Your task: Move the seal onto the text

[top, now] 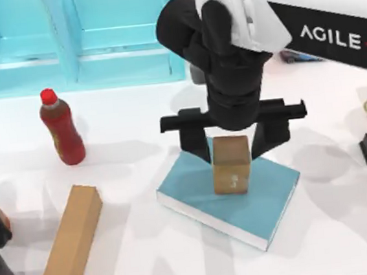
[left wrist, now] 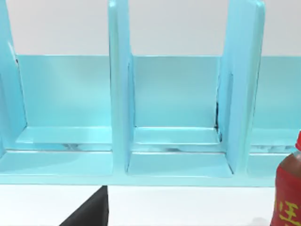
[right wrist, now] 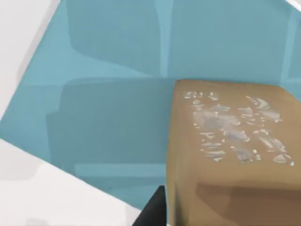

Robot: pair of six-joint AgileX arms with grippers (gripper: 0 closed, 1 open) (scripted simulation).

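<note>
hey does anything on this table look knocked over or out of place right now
Nothing stands out. The seal stands upright on the text, between the open jaws of the right gripper. The red bottle is upright, and the long tan box lies flat.

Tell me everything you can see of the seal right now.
The seal is a small tan-brown rectangular block, matte like wood or cardboard, with pale mottled flecks on one face in the right wrist view. It stands upright on the teal book, near the middle of the cover, within its edges. The right gripper straddles its upper part from above, fingers spread to either side; I cannot tell if the pads touch it. Nothing else touches it.
</note>
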